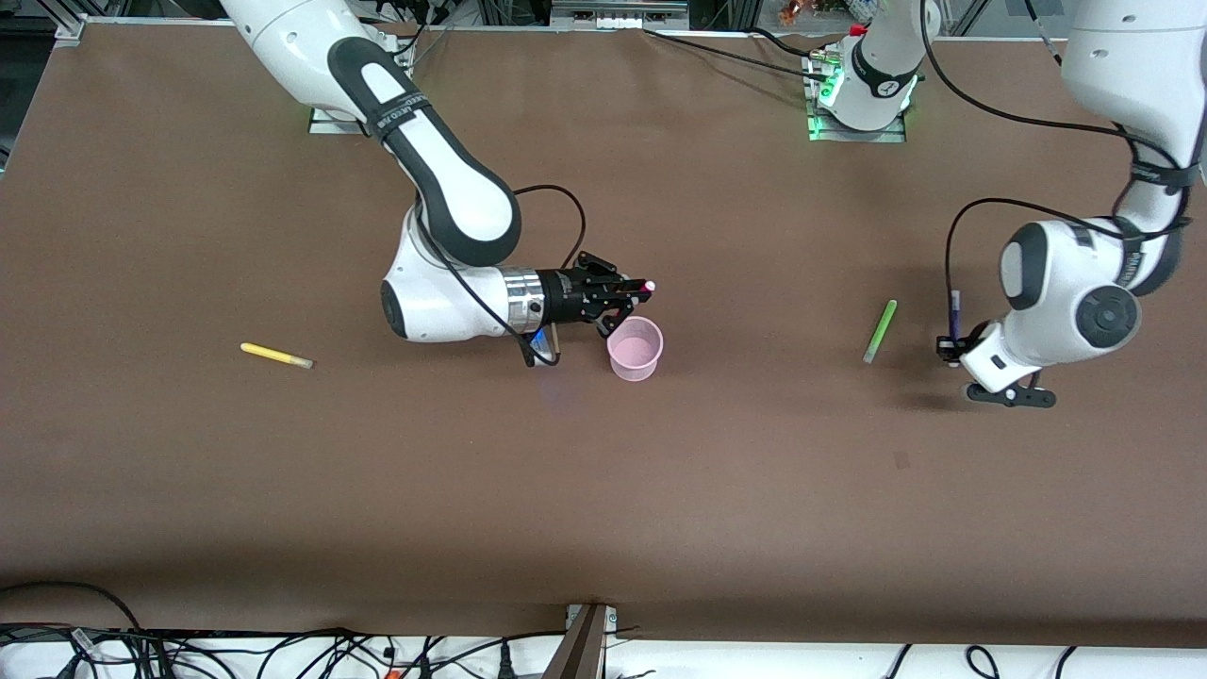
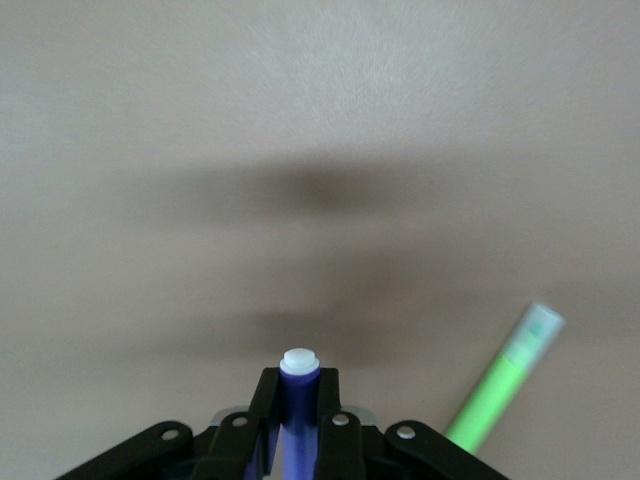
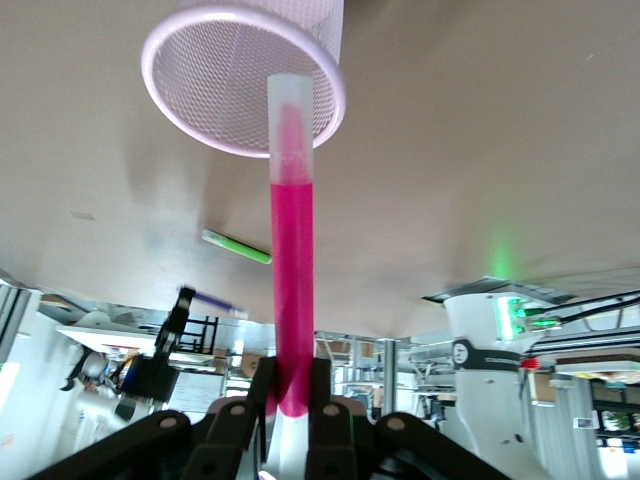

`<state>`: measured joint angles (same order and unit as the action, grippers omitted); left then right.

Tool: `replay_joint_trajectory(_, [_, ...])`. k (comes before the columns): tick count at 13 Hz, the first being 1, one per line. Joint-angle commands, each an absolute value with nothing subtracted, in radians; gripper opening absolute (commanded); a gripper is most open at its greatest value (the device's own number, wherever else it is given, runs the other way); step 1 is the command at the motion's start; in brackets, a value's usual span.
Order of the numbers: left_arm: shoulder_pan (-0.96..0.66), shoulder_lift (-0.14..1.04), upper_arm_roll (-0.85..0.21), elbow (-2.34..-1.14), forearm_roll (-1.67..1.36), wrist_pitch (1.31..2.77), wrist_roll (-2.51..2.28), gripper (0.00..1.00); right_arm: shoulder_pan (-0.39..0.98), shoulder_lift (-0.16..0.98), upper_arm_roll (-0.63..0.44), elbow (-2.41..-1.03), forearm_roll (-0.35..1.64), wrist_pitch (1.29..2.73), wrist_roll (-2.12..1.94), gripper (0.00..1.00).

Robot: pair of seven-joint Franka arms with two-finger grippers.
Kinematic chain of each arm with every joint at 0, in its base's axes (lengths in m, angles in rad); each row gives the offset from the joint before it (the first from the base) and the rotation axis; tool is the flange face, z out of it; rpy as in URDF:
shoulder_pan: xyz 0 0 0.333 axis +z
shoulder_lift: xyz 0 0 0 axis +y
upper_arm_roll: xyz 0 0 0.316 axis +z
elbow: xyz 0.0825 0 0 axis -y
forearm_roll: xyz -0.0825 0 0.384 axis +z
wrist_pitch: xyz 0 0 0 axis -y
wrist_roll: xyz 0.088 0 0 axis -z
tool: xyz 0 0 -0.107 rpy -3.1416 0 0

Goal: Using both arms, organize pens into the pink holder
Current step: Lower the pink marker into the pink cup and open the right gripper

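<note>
My right gripper [image 1: 634,294] is shut on the magenta-pink pen [image 1: 647,286] and holds it pointing down, over the pink holder's [image 1: 634,368] rim. In the right wrist view the gripper [image 3: 293,375] shows the pen [image 3: 293,250] with its pale end at the holder's [image 3: 215,70] open mouth. My left gripper [image 1: 950,347] is shut on the dark purple pen [image 1: 954,311], low over the table toward the left arm's end. In its wrist view the gripper [image 2: 299,385] grips that pen [image 2: 299,395]. The light green pen [image 1: 880,331] lies beside it and also shows in the left wrist view [image 2: 505,385]. The yellow pen [image 1: 275,356] lies toward the right arm's end.
The brown table [image 1: 603,490] is bare nearer the front camera. Cables and a bracket [image 1: 585,641] run along its front edge. The arm bases [image 1: 858,94] stand along the edge farthest from the camera.
</note>
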<state>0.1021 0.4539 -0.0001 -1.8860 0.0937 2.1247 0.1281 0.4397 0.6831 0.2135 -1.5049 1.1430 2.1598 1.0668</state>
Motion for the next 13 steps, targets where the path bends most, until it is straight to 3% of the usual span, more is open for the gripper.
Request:
replay_joint_trajectory(1, [0.089,0.459,-0.006,-1.717,0.095,1.900,0.147,0.00,0.466,0.709,0.218,-1.477,1.199,2.213,1.086,0.00])
replay_joint_trajectory(4, [0.035,0.466,-0.008,-1.568,0.193,1.726,0.117,0.00,0.494,0.730,0.216,-1.473,1.223,2.270,1.085,0.00])
replay_joint_trajectory(6, [-0.020,0.468,-0.008,-1.531,0.257,1.655,0.042,0.00,0.500,0.755,0.216,-1.433,1.221,2.273,1.088,0.00])
replay_joint_trajectory(13, [-0.075,0.460,-0.012,-1.443,0.252,1.588,-0.035,0.00,0.500,0.819,0.213,-1.362,1.210,2.273,1.068,0.00])
